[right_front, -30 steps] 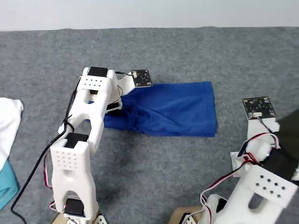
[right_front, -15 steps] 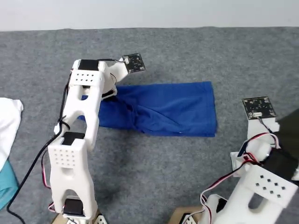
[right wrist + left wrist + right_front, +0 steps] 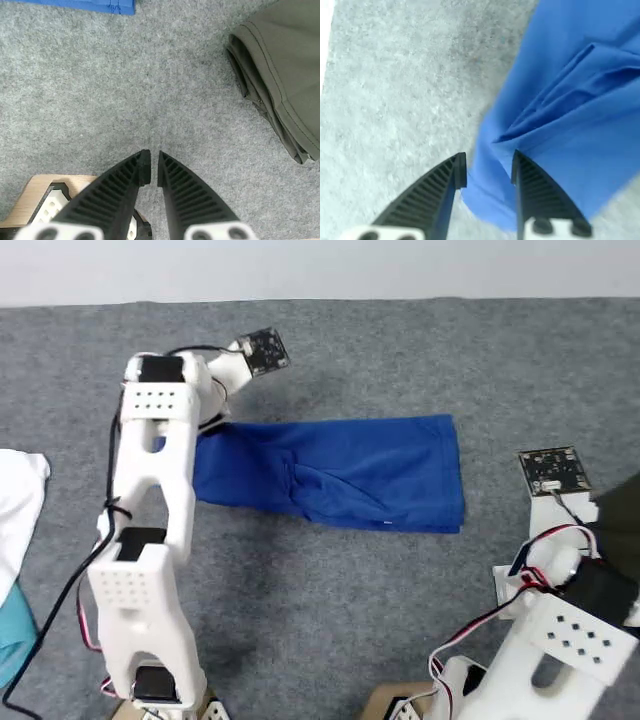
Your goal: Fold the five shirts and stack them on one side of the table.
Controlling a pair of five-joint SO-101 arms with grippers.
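One shirt in work: the blue shirt [image 3: 370, 475] lies across the middle of the grey felt table [image 3: 400, 350] as a long band, with a slanting ridge of wrinkles near its middle.
Left side: the left gripper [image 3: 488, 160] is part open above the end of the shirt, with blue cloth below its two black fingers.
Change: over the last second the left arm [image 3: 150, 500] has swung outward, away from the right arm, and the end of the shirt has stayed on the table. The band is now longer and flatter, and the hump that sat beside the arm is drawn out. The far end, nearer the right arm, has not shifted.
Meaning: this looks like stretching the cloth flat before a fold, not the fold itself. The ridge of wrinkles is still there, so the smoothing seems unfinished though this shirt is already folded into a band.
Right side: the right gripper [image 3: 151, 160] hangs low over bare felt near its own base, fingertips almost together on nothing. An olive-green folded garment [image 3: 280, 75] lies near it, not touching.
Other shirts: a white shirt [image 3: 20, 510] and a teal shirt [image 3: 15, 640] lie at the table edge on the left arm's side, well apart from the blue one.
Writing: none can be read. The camera boards [image 3: 552, 472] on the wrists carry marks too small to make out, and the blue hem shows a small dark stitch mark in the right wrist view — not legible.
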